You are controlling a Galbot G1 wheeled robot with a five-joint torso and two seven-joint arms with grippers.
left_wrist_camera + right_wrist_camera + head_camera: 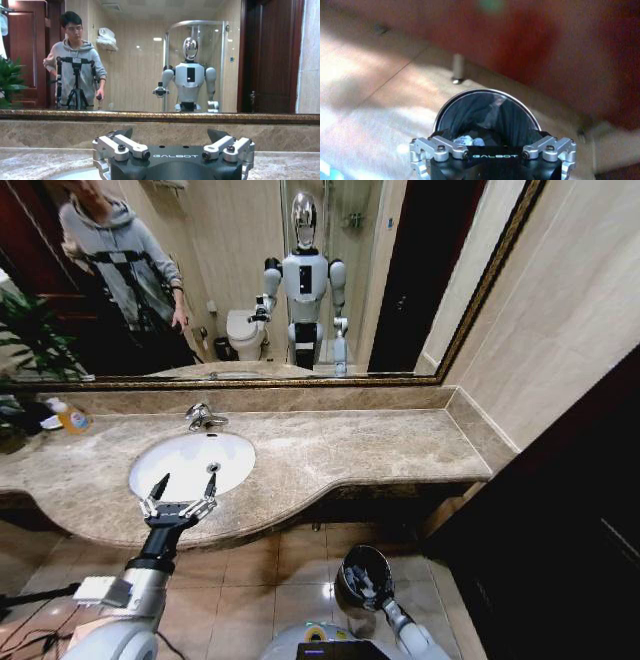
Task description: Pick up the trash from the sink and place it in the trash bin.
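- Over the near rim of the sink (150, 455), the left gripper (179, 498) hovers with its fingers spread wide and nothing between them, pointing away toward the mirror (400, 270); that looks like a pose readied over the basin.
- Down on the floor to the right, the right gripper (368, 588) reaches into the mouth of the trash bin (352, 562), a sensible height for letting something drop inside.
- From the right wrist view, its claw (492, 144) stands released, and small white-and-blue trash (468, 141) lies just beyond it inside the bin's dark liner.
- That piece is too small to tell its long axis or which way it points.
- No trash is visible in the white basin, so the job seems nearly finished.
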